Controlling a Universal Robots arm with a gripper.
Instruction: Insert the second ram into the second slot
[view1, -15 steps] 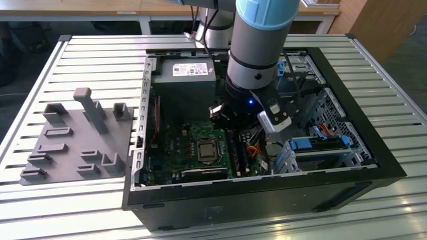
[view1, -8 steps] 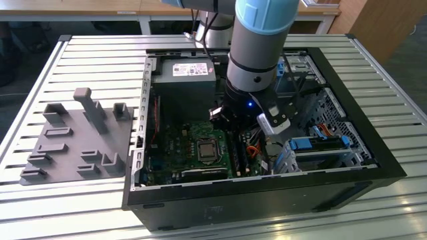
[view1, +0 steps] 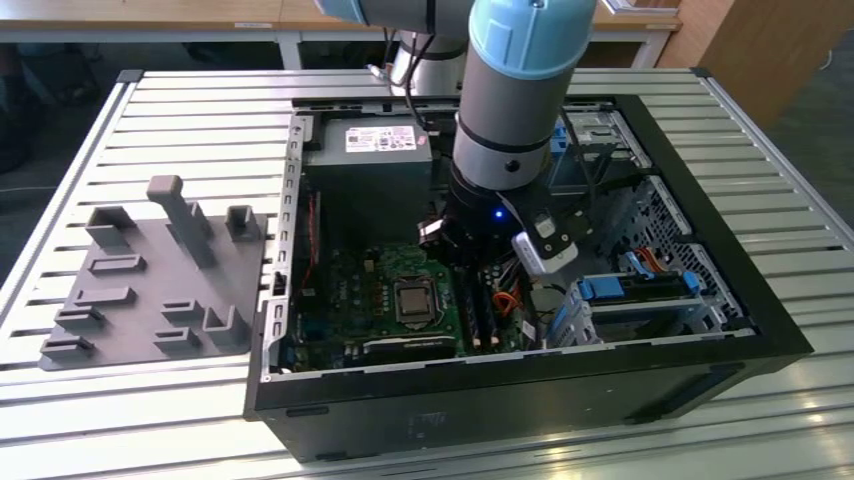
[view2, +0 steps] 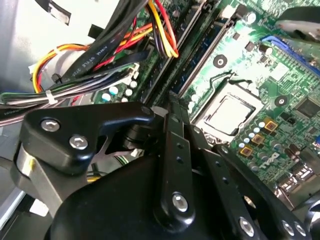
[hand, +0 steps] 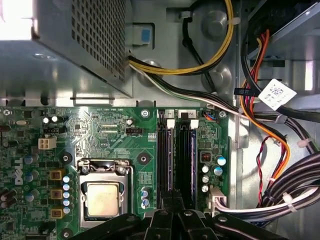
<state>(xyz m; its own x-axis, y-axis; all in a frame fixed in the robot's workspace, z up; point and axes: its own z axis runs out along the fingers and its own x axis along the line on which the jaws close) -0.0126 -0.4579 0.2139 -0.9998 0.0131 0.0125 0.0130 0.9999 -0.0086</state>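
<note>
Dark-blue ram (hand: 191, 160) sits along its slot (hand: 186, 162) on the board (hand: 110, 135), long axis running straight away from my tool (hand: 172, 202), which hangs over its near end, shut on nothing.

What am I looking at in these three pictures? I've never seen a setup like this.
The exterior view shows a robot arm reaching down into an open computer case that lies on a slatted metal table. A grey holder tray sits beside the case, at the exterior view's left. The two wrist views come from cameras riding on the arm, looking down at the green motherboard past the black gripper. The gripper hangs right over the memory slots, beside the square processor. Coloured cables run alongside.
</note>
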